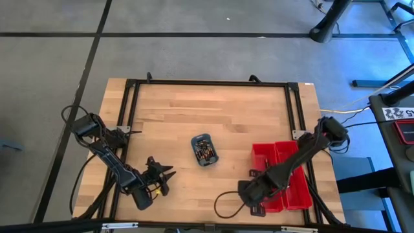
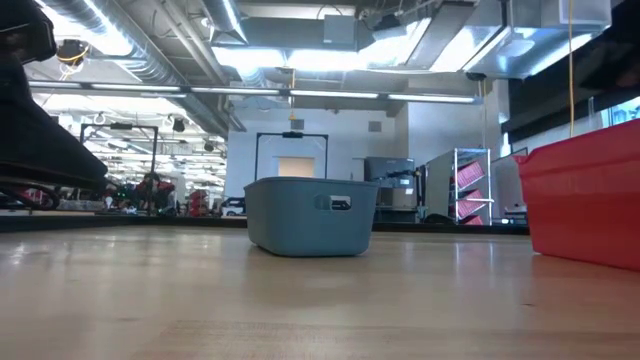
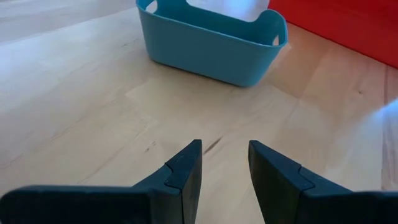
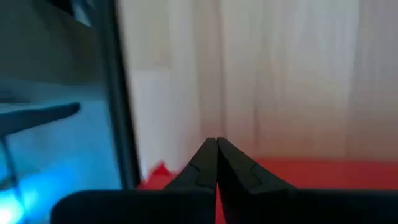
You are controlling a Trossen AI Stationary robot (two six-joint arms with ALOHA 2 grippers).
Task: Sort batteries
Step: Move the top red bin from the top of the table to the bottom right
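Nearest the front edge of the table [image 1: 213,110] are the two grippers, one per arm. The left gripper [image 1: 167,176] sits low at the front left; its two dark fingers [image 3: 186,168] stand apart with a clear gap of bare wood between them, and they hold nothing. The right gripper [image 1: 253,173] is at the front right, by the near end of the red bins [image 1: 281,169]; in the right wrist view its two fingers [image 4: 208,163] are pressed tip to tip with nothing between them, just over a red rim.

Farther in, there are two red bins, long and rectangular, lying side by side and touching, under the right arm. In the low view one red wall [image 2: 585,200] rises at the right.

Near the middle of the table stands one small grey-blue tray [image 1: 204,150] with rounded corners, well apart from the bins and from both grippers. The batteries [image 1: 205,152] lie inside it as a dark cluster with some reddish specks; they are too small to count. The left wrist view faces the tray's outer wall [image 3: 211,46], and the low view shows the same wall [image 2: 310,215] side-on, so the contents are hidden in both.
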